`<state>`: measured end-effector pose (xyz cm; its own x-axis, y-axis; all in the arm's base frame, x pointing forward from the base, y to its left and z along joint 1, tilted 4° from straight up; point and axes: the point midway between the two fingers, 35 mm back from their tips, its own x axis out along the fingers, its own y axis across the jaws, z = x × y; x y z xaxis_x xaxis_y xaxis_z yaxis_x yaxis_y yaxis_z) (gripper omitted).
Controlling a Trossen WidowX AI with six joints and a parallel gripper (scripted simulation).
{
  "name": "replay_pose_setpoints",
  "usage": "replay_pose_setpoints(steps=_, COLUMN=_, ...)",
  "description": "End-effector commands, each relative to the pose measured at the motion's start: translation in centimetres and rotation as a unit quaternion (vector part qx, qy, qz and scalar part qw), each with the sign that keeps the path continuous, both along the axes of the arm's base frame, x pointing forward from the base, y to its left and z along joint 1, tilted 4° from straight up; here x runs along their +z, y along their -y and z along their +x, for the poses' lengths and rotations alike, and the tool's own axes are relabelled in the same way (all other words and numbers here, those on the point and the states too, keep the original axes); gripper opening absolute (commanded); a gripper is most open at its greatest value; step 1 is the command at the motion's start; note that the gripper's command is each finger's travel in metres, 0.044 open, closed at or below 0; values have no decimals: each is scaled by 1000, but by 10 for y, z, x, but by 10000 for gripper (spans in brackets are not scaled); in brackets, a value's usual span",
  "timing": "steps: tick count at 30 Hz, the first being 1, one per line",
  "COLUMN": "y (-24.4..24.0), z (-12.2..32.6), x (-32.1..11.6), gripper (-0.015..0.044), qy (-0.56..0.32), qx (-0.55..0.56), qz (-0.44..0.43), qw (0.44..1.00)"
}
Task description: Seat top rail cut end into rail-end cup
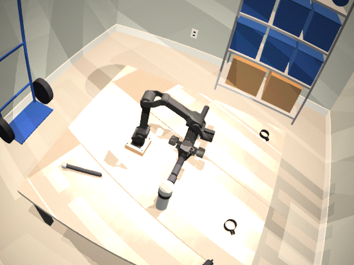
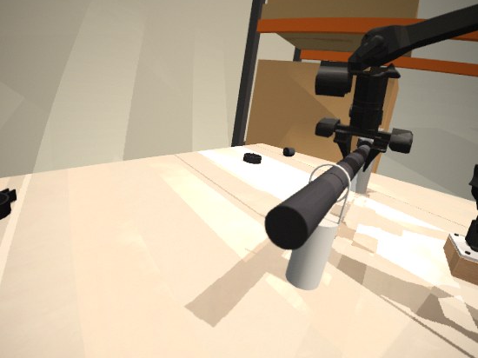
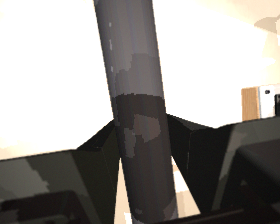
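Note:
The dark rail slopes over the table through the wire loop of the cap on the pale smaller post. Its thick far end sticks out well past the loop. My gripper is shut on the rail, between the loop and the big post. The grey big post stands upright with a white cap and a dark band just below it. The rail's cut end is close beside the cap; how it sits in the cup cannot be told.
A dark rod with a white end lies left on the table. Black clamp rings lie to the right, and a small dark part is at the front edge. The arm's base stands behind and left of the big post.

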<state>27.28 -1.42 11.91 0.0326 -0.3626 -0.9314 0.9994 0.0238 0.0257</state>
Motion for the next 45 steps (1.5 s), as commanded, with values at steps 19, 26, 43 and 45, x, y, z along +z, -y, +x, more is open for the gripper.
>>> replay_pose_setpoints(steps=19, y=2, z=1, x=6, gripper=0, qy=0, qx=0, qz=0, qw=1000)
replay_pose_setpoints(steps=26, y=3, z=2, x=9, gripper=0, qy=0, qx=0, qz=0, qw=1000)
replay_pose_setpoints(steps=43, y=18, z=2, x=9, gripper=0, qy=-3, qx=1, qz=3, qw=1000)
replay_pose_setpoints(steps=45, y=22, z=2, x=9, gripper=0, qy=-4, qx=1, qz=3, qw=1000)
